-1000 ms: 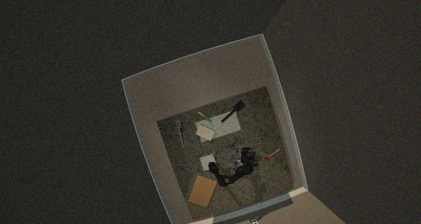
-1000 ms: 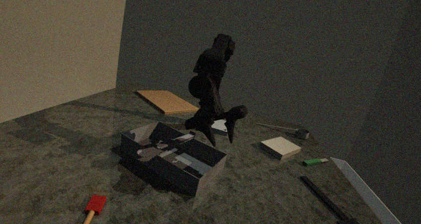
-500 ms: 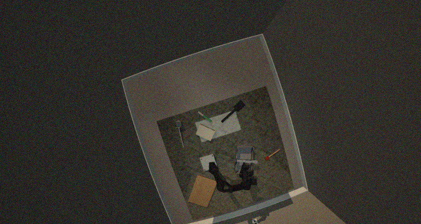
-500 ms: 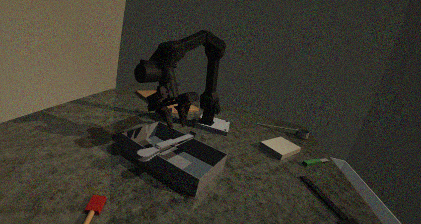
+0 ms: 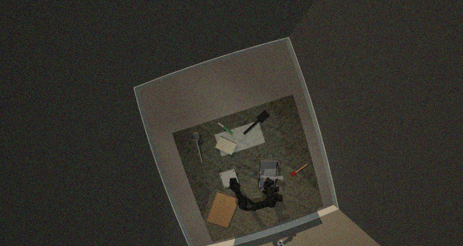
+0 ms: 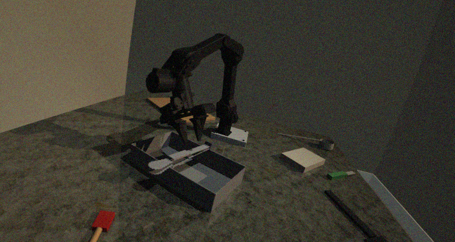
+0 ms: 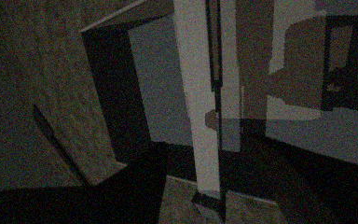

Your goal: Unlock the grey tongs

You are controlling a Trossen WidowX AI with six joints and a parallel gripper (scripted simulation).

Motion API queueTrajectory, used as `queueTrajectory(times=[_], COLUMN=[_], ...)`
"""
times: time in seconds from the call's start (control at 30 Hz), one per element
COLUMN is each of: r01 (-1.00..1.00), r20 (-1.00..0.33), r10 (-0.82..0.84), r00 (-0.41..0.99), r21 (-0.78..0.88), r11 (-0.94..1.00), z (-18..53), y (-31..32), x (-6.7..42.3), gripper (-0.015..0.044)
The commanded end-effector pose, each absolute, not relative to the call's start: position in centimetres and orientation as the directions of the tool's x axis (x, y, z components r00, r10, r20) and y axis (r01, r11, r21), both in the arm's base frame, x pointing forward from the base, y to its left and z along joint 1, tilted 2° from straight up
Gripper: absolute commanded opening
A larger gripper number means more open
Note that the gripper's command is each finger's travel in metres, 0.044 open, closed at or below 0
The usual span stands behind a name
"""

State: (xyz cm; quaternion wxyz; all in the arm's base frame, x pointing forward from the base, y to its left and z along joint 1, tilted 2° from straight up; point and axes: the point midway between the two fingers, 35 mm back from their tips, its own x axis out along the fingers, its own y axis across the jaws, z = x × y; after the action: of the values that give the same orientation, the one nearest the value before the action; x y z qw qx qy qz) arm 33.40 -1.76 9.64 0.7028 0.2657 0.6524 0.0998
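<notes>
The grey tongs (image 6: 180, 155) (image 5: 272, 178) lie shut across the rim of the roasting tin (image 6: 223, 183) (image 5: 268, 166). In the wrist view the tongs (image 7: 199, 93) show as a pale bar running up the frame, over the tin's dark inner wall (image 7: 116, 103). My gripper (image 6: 191, 138) (image 5: 268, 183) (image 7: 206, 144) is open and points down just above the tongs' end nearest the arm's base. Its fingers stand on either side of the bar without touching it. The wooden board (image 5: 222, 209) (image 6: 158, 101) lies flat behind the arm, partly hidden by it.
The arm's white base plate (image 6: 236, 136) (image 5: 226, 175) stands beside the tin. A red-headed brush (image 6: 103, 219) (image 5: 294, 173), a white block (image 6: 302, 158) (image 5: 225, 144), a green marker (image 6: 337, 175), a metal scoop (image 6: 326, 143), a black spatula (image 5: 257, 121) and a grey sheet (image 5: 251, 139) lie around.
</notes>
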Motion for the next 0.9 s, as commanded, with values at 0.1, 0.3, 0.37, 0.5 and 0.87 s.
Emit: queueTrajectory(times=[0.1, 0.3, 0.37, 0.5, 0.87], r01=[0.218, 0.218, 0.218, 0.218, 0.218], r20=[-0.864, -0.864, -0.864, -0.864, -0.863], r10=[0.491, 0.491, 0.491, 0.492, 0.492], r00=[0.112, 0.112, 0.112, 0.112, 0.112], r21=[0.504, 0.504, 0.504, 0.504, 0.505], r11=[0.836, 0.836, 0.836, 0.836, 0.835], z=[8.2, 7.3, 7.0, 6.5, 4.9], y=[-1.2, -0.7, -0.5, -0.2, 0.7], x=[33.3, 33.5, 33.5, 33.6, 33.7], gripper=[0.0260, 0.0260, 0.0260, 0.0260, 0.0260])
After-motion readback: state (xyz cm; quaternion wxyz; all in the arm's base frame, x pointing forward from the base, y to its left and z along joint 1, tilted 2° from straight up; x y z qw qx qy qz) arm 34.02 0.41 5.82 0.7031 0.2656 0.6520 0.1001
